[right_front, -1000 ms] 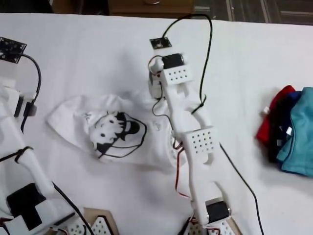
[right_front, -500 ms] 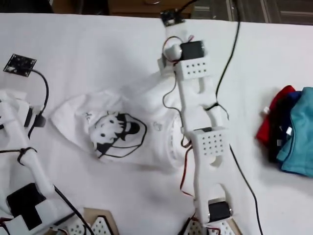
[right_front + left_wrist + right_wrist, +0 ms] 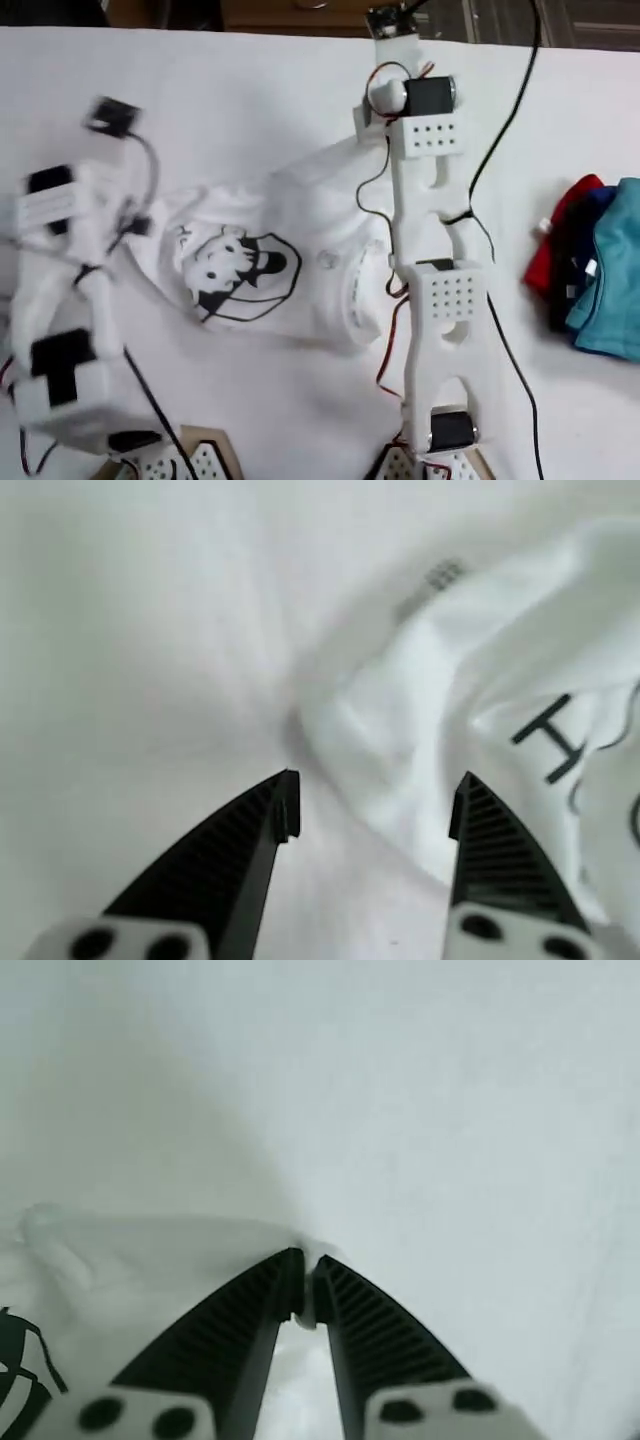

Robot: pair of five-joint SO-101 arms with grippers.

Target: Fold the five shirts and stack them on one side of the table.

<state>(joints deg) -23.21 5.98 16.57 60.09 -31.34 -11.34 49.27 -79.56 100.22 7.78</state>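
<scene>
White fabric of the shirt (image 3: 300, 205) is pinched between the right jaws, which are closed tight on a fold at its far edge. From that pinch the shirt lies spread over the bench (image 3: 200, 90) toward the left jaws, with its cartoon print (image 3: 235, 272) facing up between the 2 arms. The left jaws are held wide apart with nothing gripped. The shirt's edge (image 3: 345, 725) is seen just ahead of their tips, reaching into the gap between them. 4 more shirts (image 3: 595, 265), red, black, dark blue and teal, are piled well to the right of the right jaws.
</scene>
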